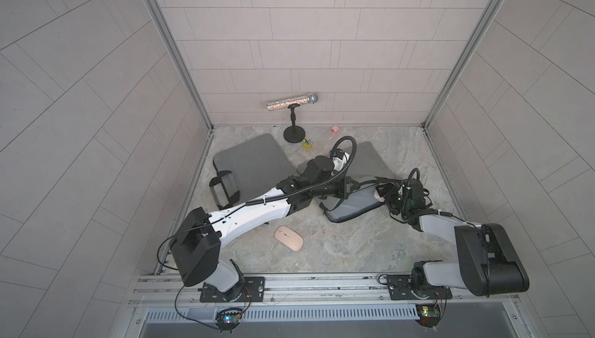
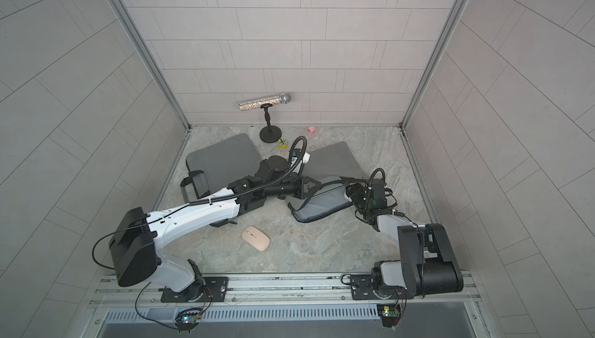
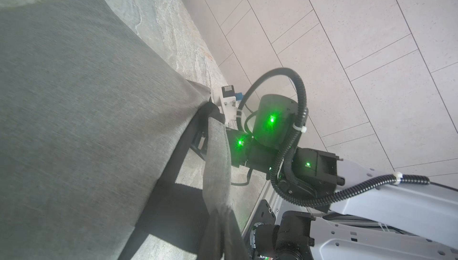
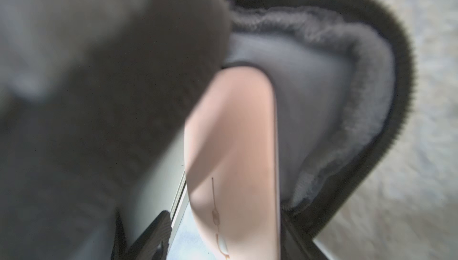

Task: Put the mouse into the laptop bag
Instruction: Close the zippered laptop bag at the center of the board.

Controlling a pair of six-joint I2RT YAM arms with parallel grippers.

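Pink mouse (image 4: 233, 147) stands edgewise in laptop bag (image 4: 309, 85) between right gripper (image 1: 383, 193) jaws, hold undetermined; left gripper (image 1: 355, 188) clamped tight on laptop bag edge.

Pink mouse (image 2: 255, 238) on stone tabletop (image 2: 322, 249)

**Tally of what lies on the table (image 1: 354, 249)**

Two pink mice: one mouse (image 1: 288, 237) near the front edge, a second mouse (image 4: 230, 147). Two grey bags: a flat bag (image 1: 249, 159) by the left edge, an open bag (image 1: 351, 206). One microphone (image 1: 291, 102), one stand (image 1: 294, 133), one small yellow thing (image 1: 306, 143), one small pink thing (image 1: 335, 129).
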